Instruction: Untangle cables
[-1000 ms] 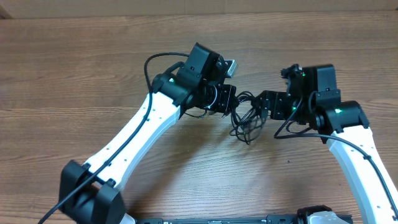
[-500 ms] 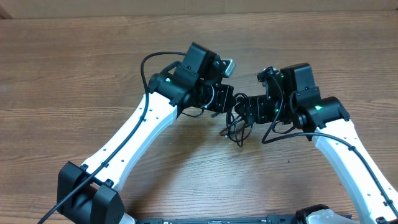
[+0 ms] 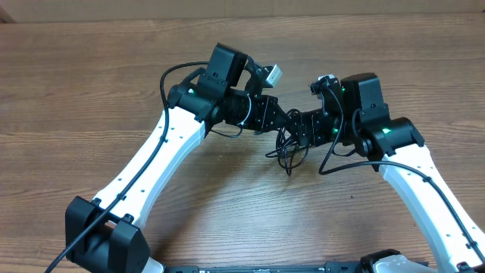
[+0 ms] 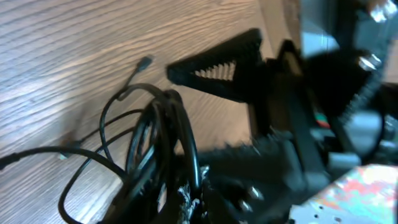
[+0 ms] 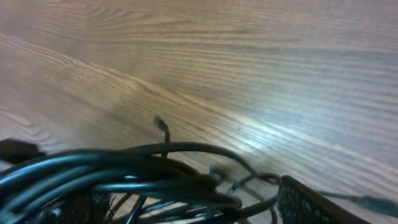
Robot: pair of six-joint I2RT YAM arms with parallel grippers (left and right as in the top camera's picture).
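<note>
Cables (image 3: 287, 149) tangled mid-counter (image 3: 76, 91), loose loops between 2 claws. Left claw (image 3: 281, 121) closed, gripping cables. Right claw (image 3: 296, 134) open, jaws wide beside bundle.

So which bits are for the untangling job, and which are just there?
For the job:
- thin black tangled cables
- left pincer, shut on them
- right pincer, open, close to them

Just there:
- brown wooden table
- thick black cords running along the arms
</note>
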